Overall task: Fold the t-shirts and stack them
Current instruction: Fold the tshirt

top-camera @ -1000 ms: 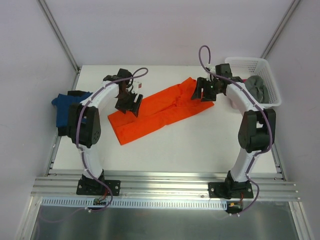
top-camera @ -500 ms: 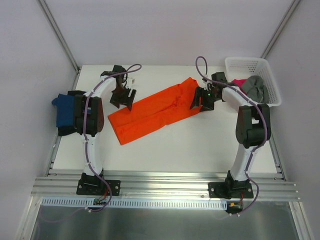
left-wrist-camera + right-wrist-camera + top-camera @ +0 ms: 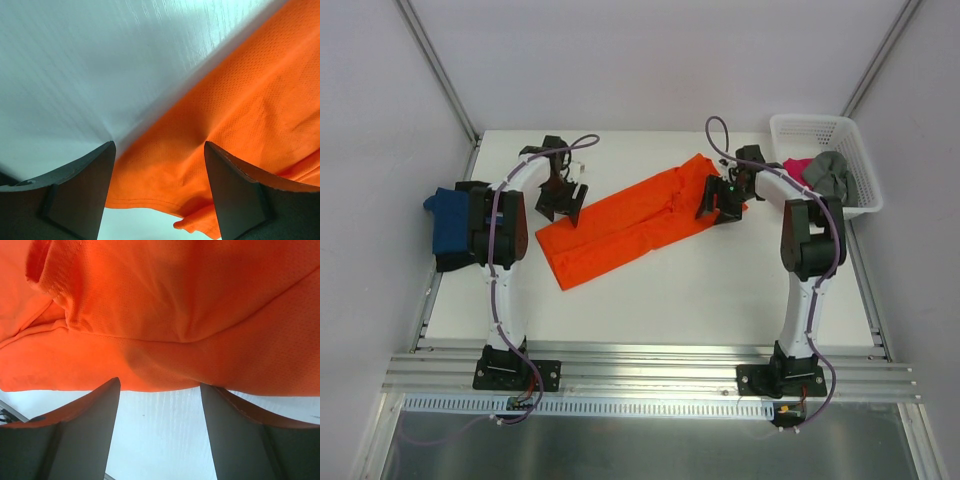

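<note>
The orange shirt (image 3: pixel 640 222) is lying half-folded. Your left pincer (image 3: pixel 564 208) and right pincer (image 3: pixel 717 206) are partly open. The grey shirt (image 3: pixel 828 172) is waiting.

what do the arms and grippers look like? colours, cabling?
On the left arm and right arm: white tubular links, black joint housings, black base plates. A purple cable runs along each, looping free near the wrist. The left gripper and right gripper are black, with matte dark wedge-shaped fingers. No markings visible.
</note>
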`<control>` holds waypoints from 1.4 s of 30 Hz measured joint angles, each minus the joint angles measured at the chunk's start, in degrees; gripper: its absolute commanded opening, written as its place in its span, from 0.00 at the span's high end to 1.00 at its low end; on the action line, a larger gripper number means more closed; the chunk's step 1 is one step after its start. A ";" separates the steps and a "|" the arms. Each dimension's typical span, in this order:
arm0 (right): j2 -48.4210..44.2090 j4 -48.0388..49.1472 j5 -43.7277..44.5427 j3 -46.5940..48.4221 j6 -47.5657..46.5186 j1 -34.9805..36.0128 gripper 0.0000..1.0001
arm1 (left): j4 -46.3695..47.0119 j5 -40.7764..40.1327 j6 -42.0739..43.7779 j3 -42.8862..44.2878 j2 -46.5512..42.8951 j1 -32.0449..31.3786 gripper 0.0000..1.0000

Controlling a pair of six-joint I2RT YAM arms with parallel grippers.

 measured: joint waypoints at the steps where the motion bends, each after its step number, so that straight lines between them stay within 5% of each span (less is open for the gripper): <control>1: 0.33 0.02 0.02 0.50 0.00 0.00 0.31 | 0.02 0.02 0.02 -0.28 0.09 0.17 0.28; 18: 4.90 0.09 1.01 7.63 -0.35 -0.46 0.31 | 3.41 3.19 1.14 -17.07 -9.73 -1.90 0.33; 29: 6.47 -0.17 2.62 10.75 -1.42 -1.46 0.30 | 1.14 7.89 -0.50 -28.79 -17.46 -14.78 0.32; 42: 10.05 0.17 2.99 17.22 -1.05 -1.95 0.30 | -1.16 11.78 -1.92 -29.77 -17.86 -28.37 0.31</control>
